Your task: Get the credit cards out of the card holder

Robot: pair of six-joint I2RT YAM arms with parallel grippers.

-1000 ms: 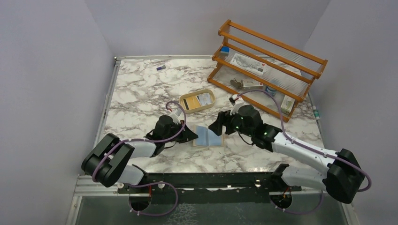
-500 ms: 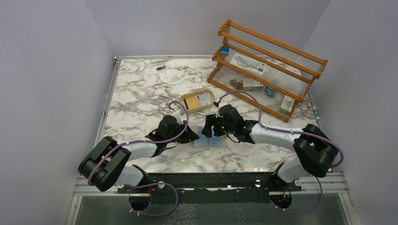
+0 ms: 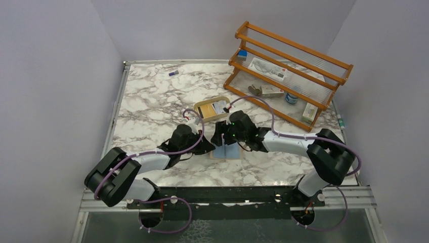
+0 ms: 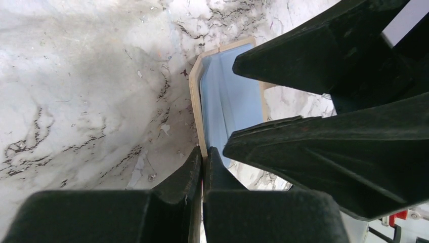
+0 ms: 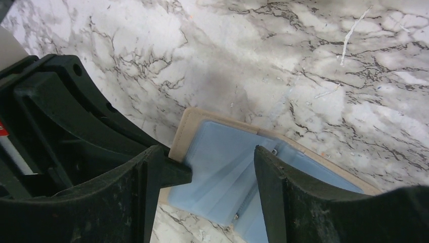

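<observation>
The card holder lies open on the marble, tan outside and pale blue inside. My left gripper is shut on its left tan edge, the fingertips pinching the leather. My right gripper hangs open just above the open holder. One of its fingers stands by the left gripper's tip, the other over the fold. Between them lie the pale blue pockets. I cannot tell the credit cards apart from those blue leaves.
An oval tan tray with papers sits just behind the holder. A wooden rack with small items stands at the back right. A small purple object lies at the back left.
The right arm has swung left, from beside the holder's right edge to over it, and its jaws have narrowed a little. The left gripper has kept its hold.
</observation>
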